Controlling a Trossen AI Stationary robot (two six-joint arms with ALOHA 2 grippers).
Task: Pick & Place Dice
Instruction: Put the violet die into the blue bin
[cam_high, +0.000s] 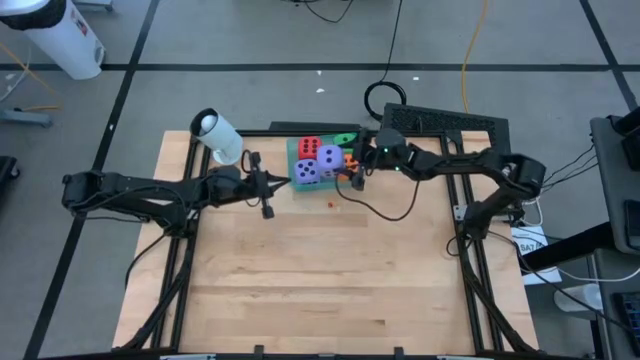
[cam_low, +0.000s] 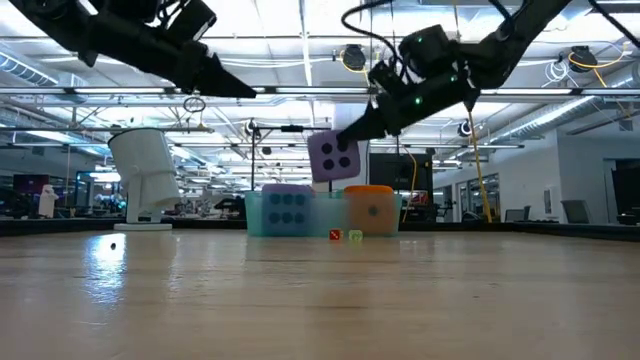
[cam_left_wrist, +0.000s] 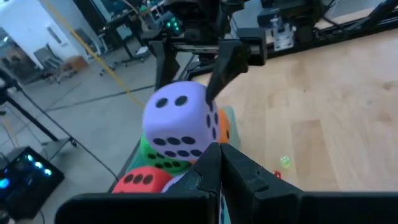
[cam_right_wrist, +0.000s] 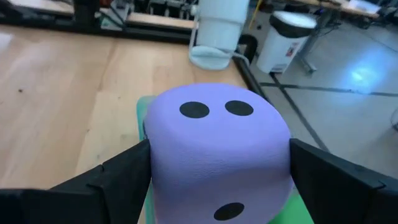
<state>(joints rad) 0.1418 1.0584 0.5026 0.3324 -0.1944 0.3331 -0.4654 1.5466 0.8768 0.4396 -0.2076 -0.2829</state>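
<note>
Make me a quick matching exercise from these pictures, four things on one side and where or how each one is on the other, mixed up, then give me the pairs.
Things:
1. right tool
2. left tool
3. raised purple die
4. orange die

States:
A. shut, holding nothing, beside the teal tray
B. clamped on the purple die
C. resting in the tray
D. held in the air above the tray

Pairs: 1-B, 2-A, 3-D, 4-C
</note>
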